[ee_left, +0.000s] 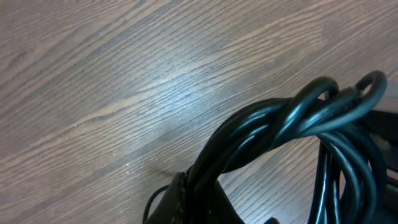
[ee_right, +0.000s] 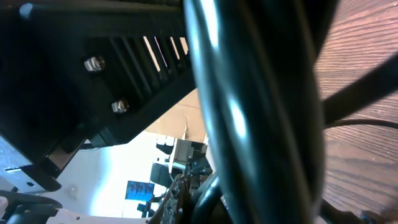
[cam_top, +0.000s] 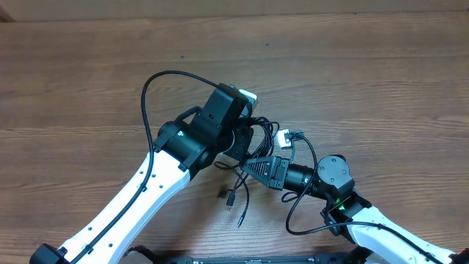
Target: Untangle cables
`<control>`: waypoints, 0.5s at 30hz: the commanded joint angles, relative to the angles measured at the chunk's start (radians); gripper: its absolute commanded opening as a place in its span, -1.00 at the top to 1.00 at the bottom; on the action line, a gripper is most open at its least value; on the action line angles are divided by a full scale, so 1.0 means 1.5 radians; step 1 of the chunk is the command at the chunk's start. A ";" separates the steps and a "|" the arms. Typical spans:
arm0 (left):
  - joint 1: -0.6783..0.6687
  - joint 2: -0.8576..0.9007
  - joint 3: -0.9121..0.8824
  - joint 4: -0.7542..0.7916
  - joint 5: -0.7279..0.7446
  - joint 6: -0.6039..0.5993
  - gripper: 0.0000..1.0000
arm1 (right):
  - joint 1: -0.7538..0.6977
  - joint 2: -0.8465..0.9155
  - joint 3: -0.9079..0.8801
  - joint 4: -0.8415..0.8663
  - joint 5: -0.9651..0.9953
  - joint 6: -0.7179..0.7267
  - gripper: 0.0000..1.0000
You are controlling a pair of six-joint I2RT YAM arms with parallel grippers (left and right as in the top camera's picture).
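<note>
The black cables (cam_top: 256, 143) form a tangled bundle in the middle of the table, held between both arms. My left gripper (cam_top: 244, 141) is shut on several strands, which twist up and to the right in the left wrist view as glossy cables (ee_left: 298, 118) rising from the left gripper (ee_left: 189, 190). From the right, my right gripper (cam_top: 250, 165) is shut on the same bundle. One thick strand of the cables (ee_right: 261, 112) fills the right wrist view beside that gripper's fingers (ee_right: 183, 196). Loose ends with small plugs (cam_top: 231, 198) hang toward the front. The right arm's white wrist camera sticks out to the right.
The wooden table (cam_top: 366, 66) stretches bare to the back and sides. The left arm's own thick wire (cam_top: 157, 77) arcs over its wrist. The right arm's wire (cam_top: 297, 220) loops near the front edge. The left gripper's body (ee_right: 93, 74) sits close above the right wrist camera.
</note>
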 commanded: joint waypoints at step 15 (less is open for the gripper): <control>-0.003 -0.003 0.008 0.030 -0.051 0.192 0.91 | -0.021 -0.001 0.010 -0.136 -0.047 -0.114 -0.15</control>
